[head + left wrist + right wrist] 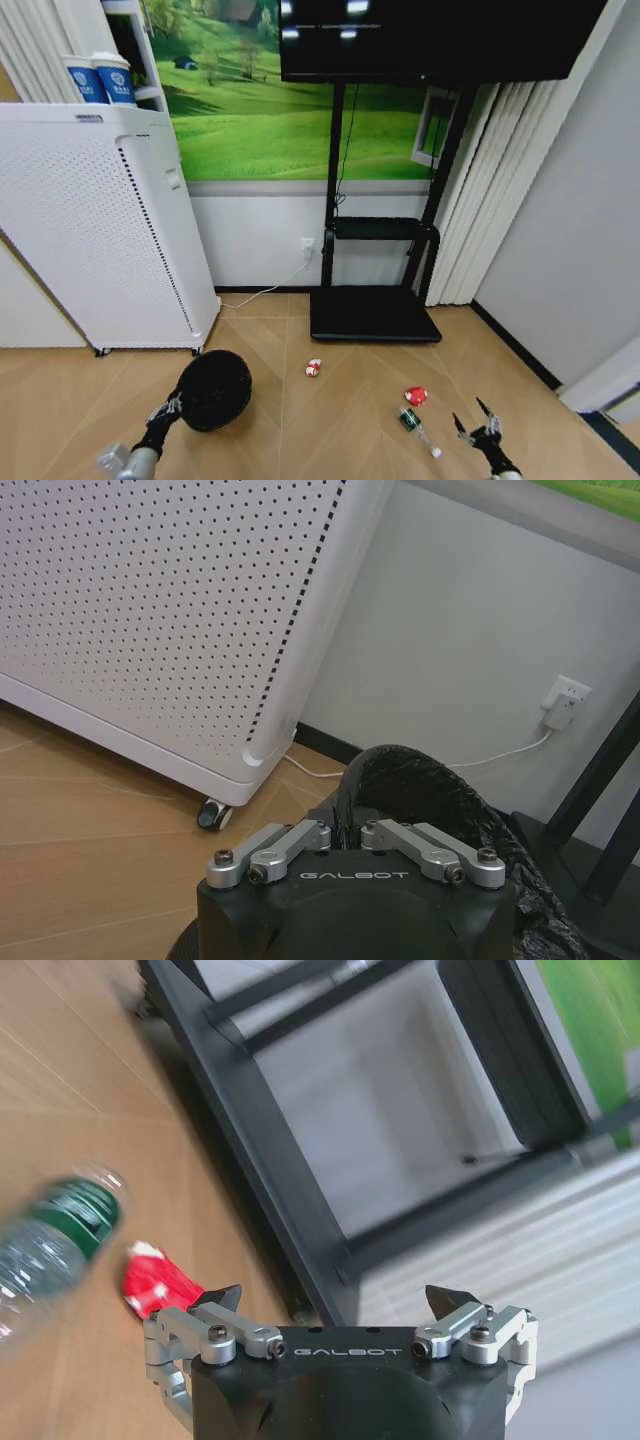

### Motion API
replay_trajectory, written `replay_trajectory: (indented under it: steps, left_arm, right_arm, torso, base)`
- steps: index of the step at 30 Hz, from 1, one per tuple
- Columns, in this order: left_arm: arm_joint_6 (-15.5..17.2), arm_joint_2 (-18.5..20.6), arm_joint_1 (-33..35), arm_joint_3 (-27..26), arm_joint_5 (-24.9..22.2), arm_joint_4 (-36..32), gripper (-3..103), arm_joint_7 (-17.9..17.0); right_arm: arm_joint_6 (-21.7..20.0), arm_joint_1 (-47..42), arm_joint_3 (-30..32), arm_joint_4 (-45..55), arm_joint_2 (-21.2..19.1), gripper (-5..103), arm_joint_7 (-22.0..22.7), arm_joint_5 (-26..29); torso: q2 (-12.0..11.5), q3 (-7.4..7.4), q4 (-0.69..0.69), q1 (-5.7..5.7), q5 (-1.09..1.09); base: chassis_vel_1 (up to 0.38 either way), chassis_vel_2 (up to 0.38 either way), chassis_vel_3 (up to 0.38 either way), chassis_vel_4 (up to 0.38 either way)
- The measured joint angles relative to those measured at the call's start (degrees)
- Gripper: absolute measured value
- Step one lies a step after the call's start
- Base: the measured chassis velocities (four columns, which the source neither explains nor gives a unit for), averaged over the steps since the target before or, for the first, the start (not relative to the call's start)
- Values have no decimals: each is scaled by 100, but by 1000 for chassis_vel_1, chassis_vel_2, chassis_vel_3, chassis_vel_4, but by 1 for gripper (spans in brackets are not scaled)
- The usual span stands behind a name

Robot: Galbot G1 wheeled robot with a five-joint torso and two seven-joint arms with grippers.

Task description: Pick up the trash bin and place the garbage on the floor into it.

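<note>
On the floor before the TV stand (375, 312), bin gripped, litter waiting.

Nearest the stand's base lies the wrapper (313, 368), and farther out sit the red lump (416, 395) and the bottle (417, 429), all three loose on the wood. Off to the stand's left side, the left gripper (345, 836) has its jaws pinched together on the rim of the bin (214, 389), clamping the liner edge, a hold that looks meant to let the bin be carried mouth-up toward the litter. Out from the stand's right side, the right gripper (333, 1306) hangs with jaws spread wide and empty, just beside the bottle and lump, seemingly ready to collect them.
</note>
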Motion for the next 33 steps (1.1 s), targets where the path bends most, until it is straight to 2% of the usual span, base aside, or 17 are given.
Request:
replay_trajectory:
  steps: [9, 15, 23, 30, 32, 33]
  left_arm:
    - [-29, -20, 52, -33, 9, 31, 7, 17]
    - [-38, -26, 35, -37, 7, 36, 7, 21]
    - [-39, -30, 16, -13, 16, 58, 7, 23]
    - [-48, 14, 60, -35, 5, 68, 7, 29]
    - [-55, 21, 78, -52, -4, 68, 7, 29]
    - [-55, 21, 78, -52, -4, 68, 7, 29]
  right_arm:
    - [140, -510, 82, 635, -137, 100, -58, -329]
    - [252, -547, 108, 559, -129, 100, -112, -581]
    - [283, -368, -380, 321, 80, 100, -183, -773]
    - [286, 46, -980, -47, 214, 100, -254, -431]
    - [249, 256, -1321, -272, 232, 100, -326, 157]
    - [249, 256, -1321, -272, 232, 100, -326, 157]
  torso:
    - [0, 0, -4, 0, 0]
    - [0, 0, -3, 0, 0]
    - [0, 0, -3, 0, 1]
    - [0, 0, -2, 0, 0]
    - [0, 0, -4, 0, 2]
    - [0, 0, -4, 0, 2]
  base:
    - [0, 0, 0, 0]
    - [0, 0, 0, 0]
    - [0, 0, 0, 0]
    - [0, 0, 0, 0]
    - [0, 0, 0, 0]
    - [0, 0, 0, 0]
